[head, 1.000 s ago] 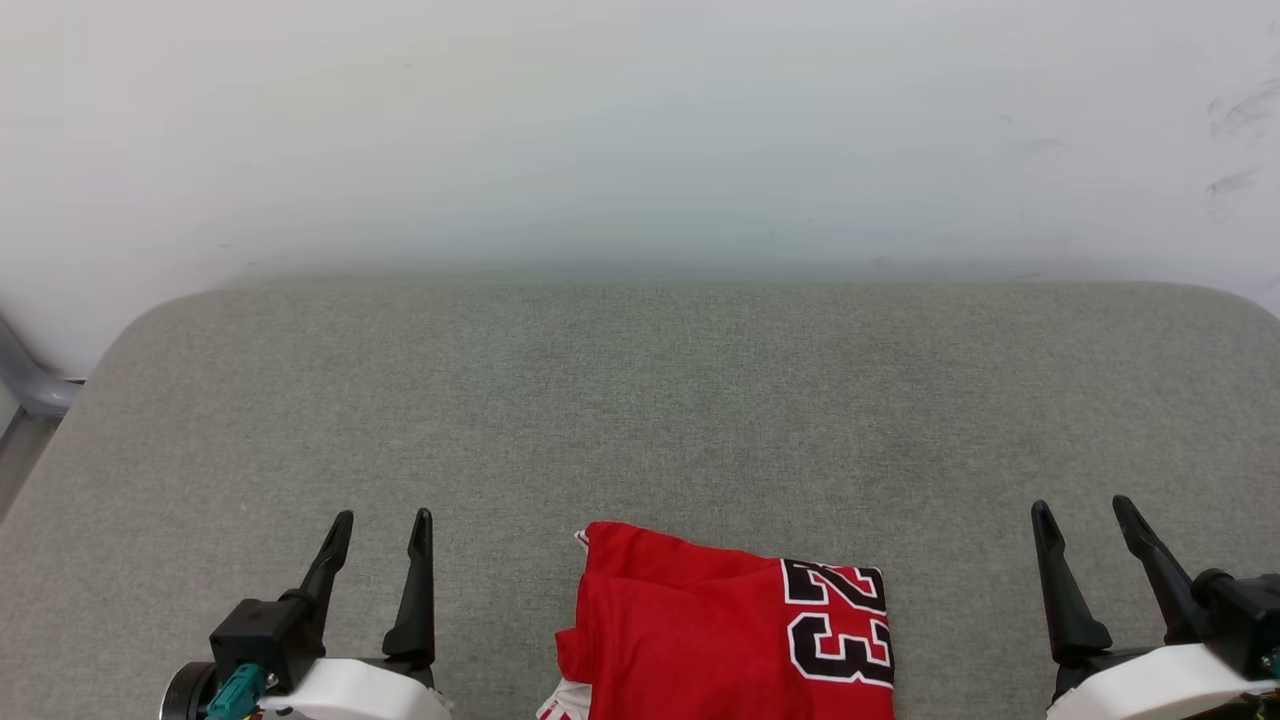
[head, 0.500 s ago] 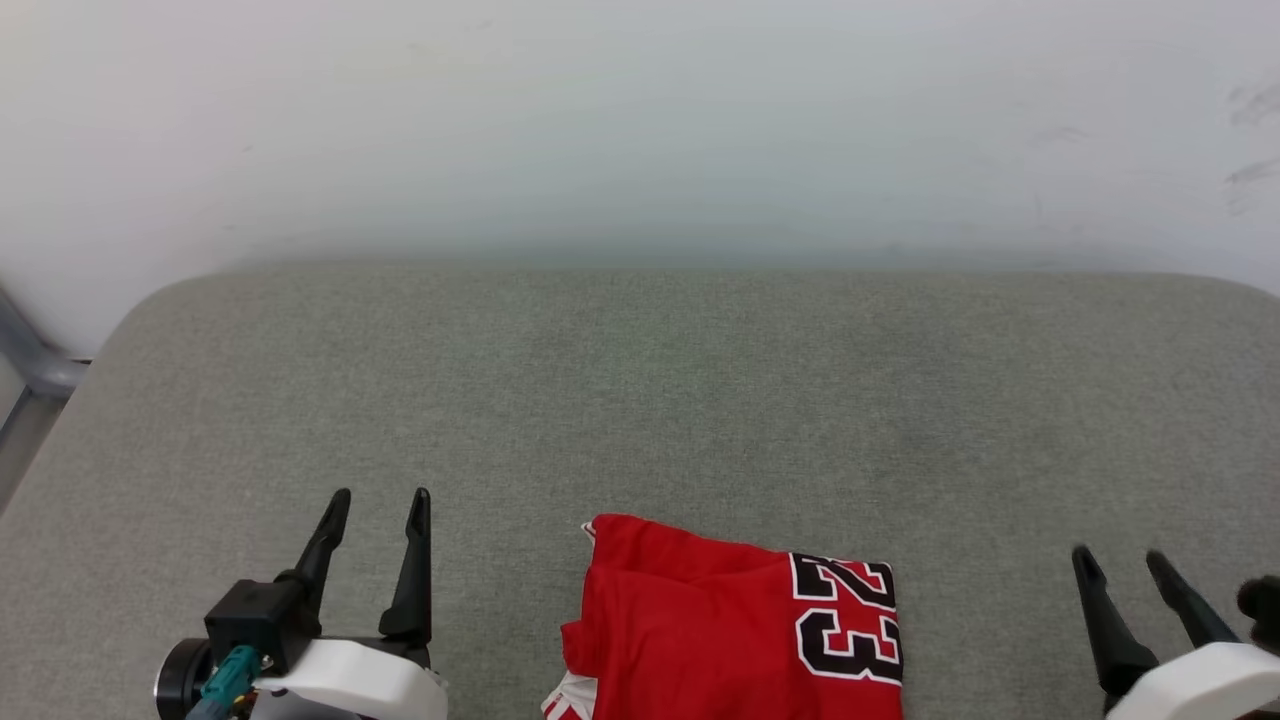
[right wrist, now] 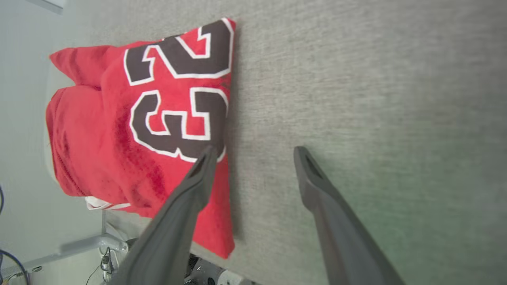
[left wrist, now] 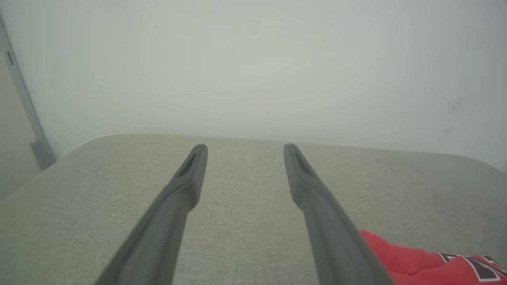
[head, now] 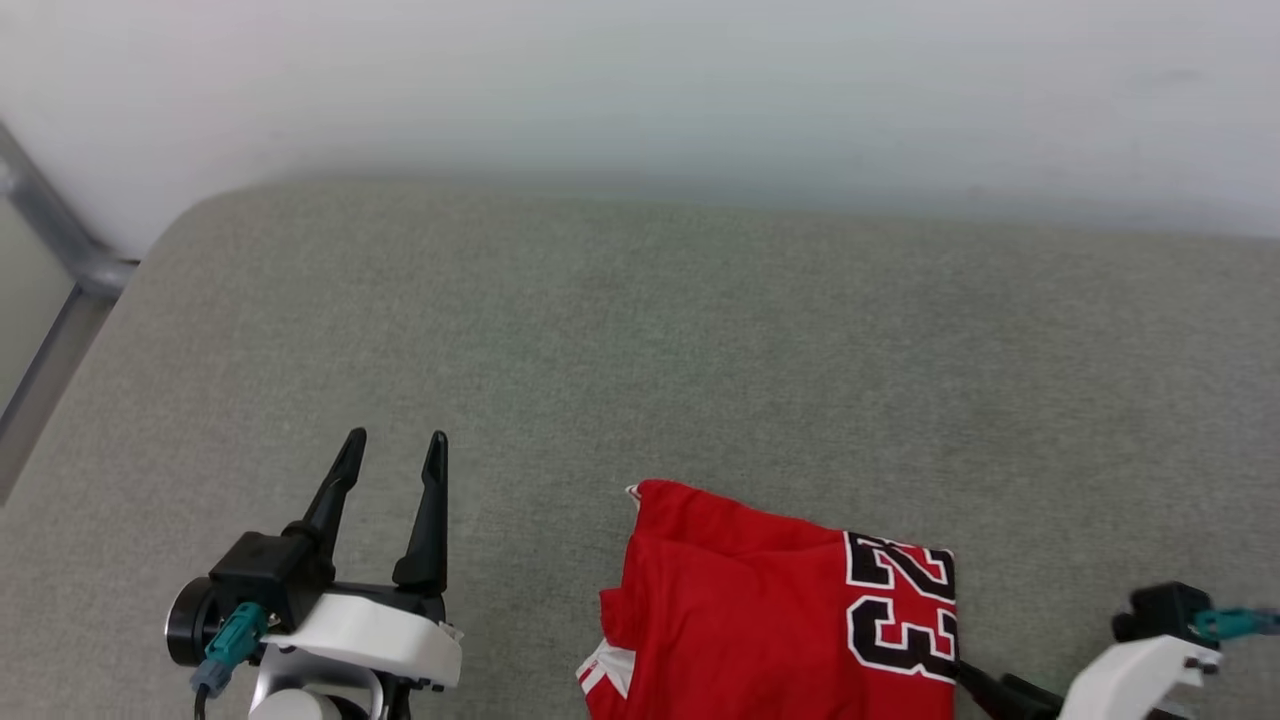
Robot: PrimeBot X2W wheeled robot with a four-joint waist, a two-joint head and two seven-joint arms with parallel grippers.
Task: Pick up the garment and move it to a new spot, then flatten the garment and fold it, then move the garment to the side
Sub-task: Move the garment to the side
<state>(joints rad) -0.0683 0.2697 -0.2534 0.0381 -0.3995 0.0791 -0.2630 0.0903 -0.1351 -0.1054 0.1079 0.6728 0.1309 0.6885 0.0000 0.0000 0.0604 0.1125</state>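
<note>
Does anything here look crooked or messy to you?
Slightly. The folded red shirt lies askew on the grey table, its top edge slanting, and a bit of white striped trim pokes out from under its left side. Nothing looks spilled or damaged.

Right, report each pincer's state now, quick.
Left pincer: open, holding nothing.
Right pincer: open, holding nothing, one finger at the edge of the garment.
</note>
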